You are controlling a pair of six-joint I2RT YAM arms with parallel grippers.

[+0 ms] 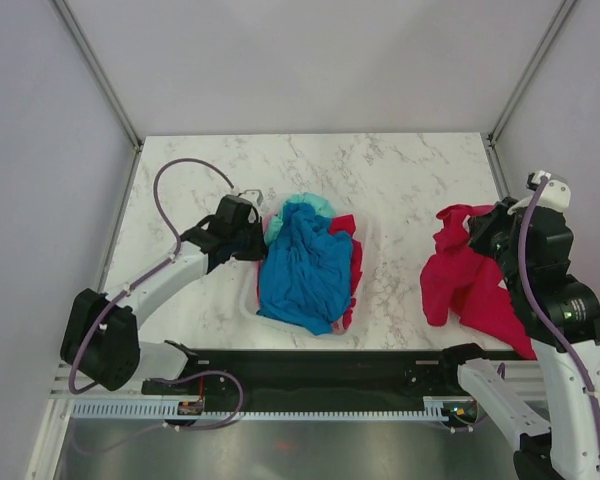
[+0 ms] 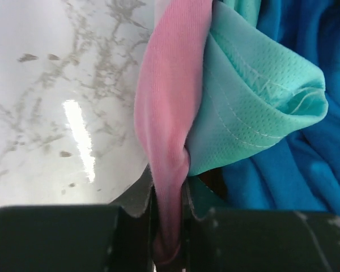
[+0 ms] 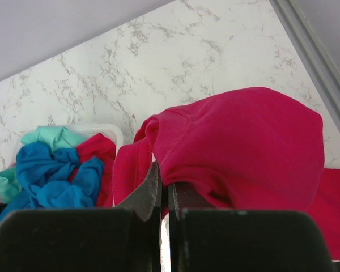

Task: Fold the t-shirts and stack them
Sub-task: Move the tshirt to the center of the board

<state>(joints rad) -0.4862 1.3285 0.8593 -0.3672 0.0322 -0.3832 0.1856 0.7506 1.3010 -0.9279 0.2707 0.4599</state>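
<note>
Left gripper (image 2: 170,238): you have its jaws pinched on a twisted strand of the pink t-shirt (image 2: 169,119), with the two fingers nearly together. In the top view it sits at the far-left corner of the basket (image 1: 248,298).
Pink t-shirt vs jaws: the strand enters the gap centred. Its lower end is tucked between the pads and the rest climbs away towards the heap.
Teal t-shirt (image 2: 255,90): it lies against the right side of the pink strand, touching it just above the jaws. You cannot tell whether any of it is inside the gap.
Blue t-shirt (image 1: 305,270): it is on top of the heap in the basket, reaching to the near rim, just right of the left gripper.
Red t-shirt (image 1: 353,262): it lies along the heap's right side, partly under the blue.
Right gripper (image 3: 165,195): your jaws are pressed together with a fold of the crimson t-shirt (image 3: 243,141) caught between them. The cloth bulges over the right finger and a flap hangs to the left.
Crimson t-shirt, location: it is on the right of the table (image 1: 380,170), well apart from the basket. One part is raised to the gripper and the rest trails on the marble towards the near edge.
</note>
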